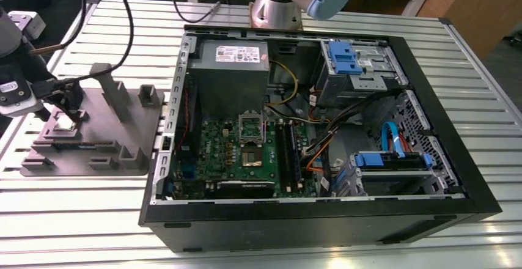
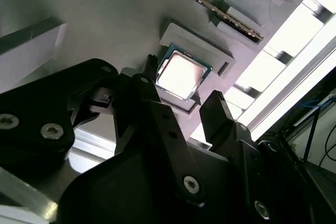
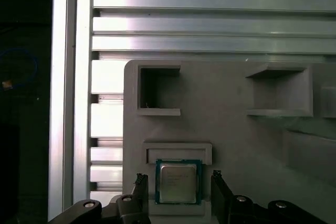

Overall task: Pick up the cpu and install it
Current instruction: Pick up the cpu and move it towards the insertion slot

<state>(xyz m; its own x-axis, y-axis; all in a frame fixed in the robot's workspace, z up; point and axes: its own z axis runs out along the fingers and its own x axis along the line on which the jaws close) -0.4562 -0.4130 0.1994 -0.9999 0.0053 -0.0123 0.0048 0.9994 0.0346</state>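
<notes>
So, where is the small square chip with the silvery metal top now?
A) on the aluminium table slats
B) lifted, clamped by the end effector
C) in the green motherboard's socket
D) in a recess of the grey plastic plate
D: in both wrist views the small square silvery cpu lies in a recess of the grey plastic plate, with the open end effector straddling it without touching.

- The cpu, seen in both wrist views, was a small, thin square chip with a silvery-grey metal top and a dark green edge.
- It lay flat, metal side up, seated in a shallow framed recess of the grey plastic plate.
- In the exterior view that plate sat at nine o'clock from the open computer case.
- It rested unheld between the spread fingers of the gripper, with a gap on each side.
</notes>
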